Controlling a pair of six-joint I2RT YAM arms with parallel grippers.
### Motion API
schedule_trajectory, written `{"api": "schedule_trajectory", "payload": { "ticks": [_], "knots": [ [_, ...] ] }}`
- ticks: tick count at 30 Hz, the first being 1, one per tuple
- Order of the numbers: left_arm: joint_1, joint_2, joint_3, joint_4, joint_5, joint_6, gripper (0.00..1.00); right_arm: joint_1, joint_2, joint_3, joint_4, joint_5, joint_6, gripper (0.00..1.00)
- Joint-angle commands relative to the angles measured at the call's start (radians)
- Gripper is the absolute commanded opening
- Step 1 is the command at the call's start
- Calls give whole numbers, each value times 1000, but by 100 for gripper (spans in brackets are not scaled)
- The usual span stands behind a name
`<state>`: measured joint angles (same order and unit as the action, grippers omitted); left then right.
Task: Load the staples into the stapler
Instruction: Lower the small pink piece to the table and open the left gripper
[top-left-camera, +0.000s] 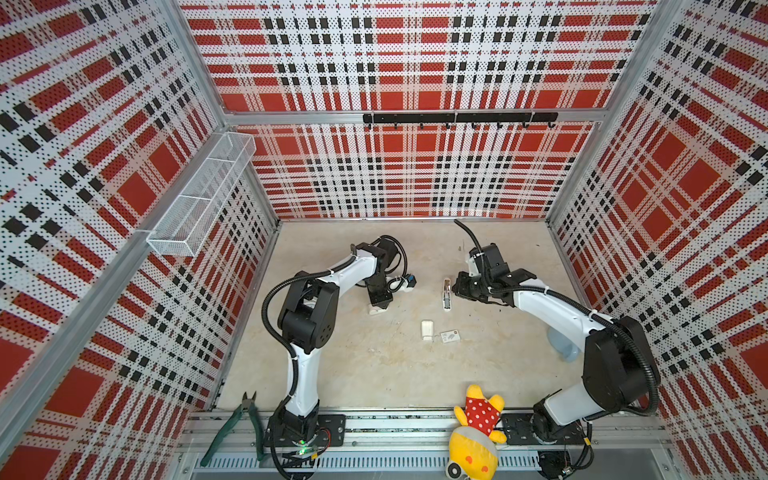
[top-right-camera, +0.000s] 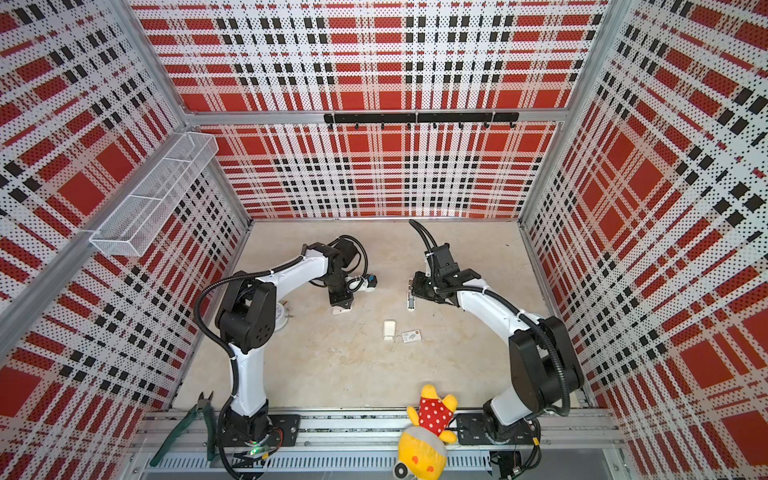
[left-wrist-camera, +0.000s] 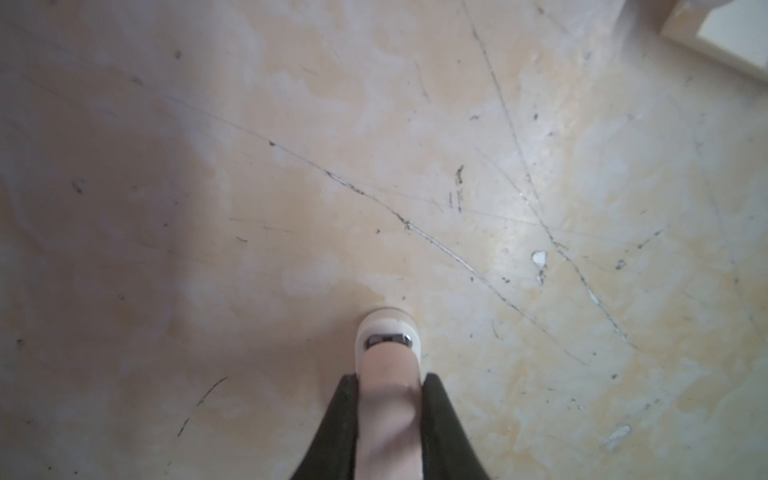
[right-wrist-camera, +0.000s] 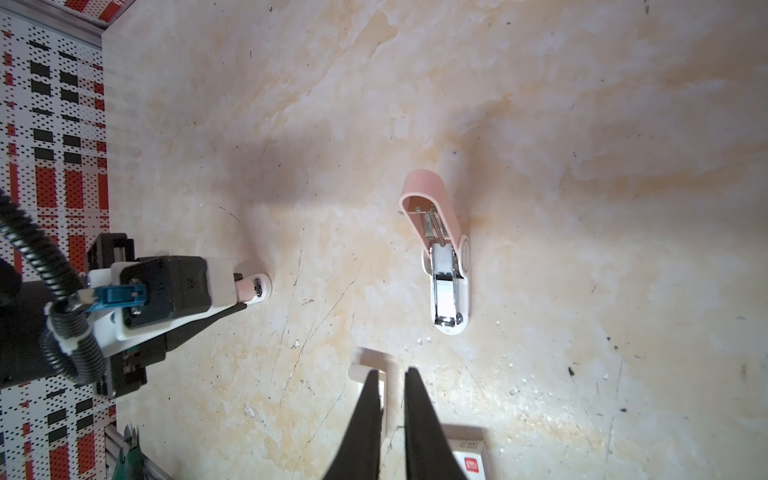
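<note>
A pink and white stapler (right-wrist-camera: 446, 266) lies open on the table, lid folded back and metal channel bare; both top views show it (top-left-camera: 446, 296) (top-right-camera: 410, 297). My right gripper (right-wrist-camera: 390, 372) hangs beside it (top-left-camera: 456, 287), fingers a narrow slit apart with nothing seen between. A second pink stapler (left-wrist-camera: 388, 361), closed, rests on its base on the table with my left gripper (left-wrist-camera: 390, 376) (top-left-camera: 379, 306) shut on it. A small white tray (top-left-camera: 427, 329) and its card box (top-left-camera: 450, 336) lie nearer the front. The staples themselves are hidden.
A yellow plush toy (top-left-camera: 478, 424) and green pliers (top-left-camera: 245, 419) lie on the front rail. A wire basket (top-left-camera: 203, 195) hangs on the left wall and a black hook rail (top-left-camera: 457, 118) on the back wall. A grey-blue object (top-left-camera: 563, 345) sits behind my right arm.
</note>
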<state>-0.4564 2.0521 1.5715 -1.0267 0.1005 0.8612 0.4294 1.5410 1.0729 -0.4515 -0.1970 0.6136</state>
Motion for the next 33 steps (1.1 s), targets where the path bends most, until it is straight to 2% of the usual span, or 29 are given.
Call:
{"api": "schedule_trajectory", "payload": {
  "ticks": [1, 10, 23, 33],
  "knots": [
    [9, -45, -13, -30, 9, 13, 13, -5, -17, -3, 38, 12, 2, 15],
    [21, -65, -11, -29, 21, 16, 21, -6, -10, -5, 43, 14, 4, 16],
    [49, -81, -45, -11, 55, 11, 25, -6, -2, -16, 53, 17, 7, 16],
    [46, -97, -93, 47, 48, 2, 38, -5, -1, -28, 59, 25, 9, 17]
  ]
}}
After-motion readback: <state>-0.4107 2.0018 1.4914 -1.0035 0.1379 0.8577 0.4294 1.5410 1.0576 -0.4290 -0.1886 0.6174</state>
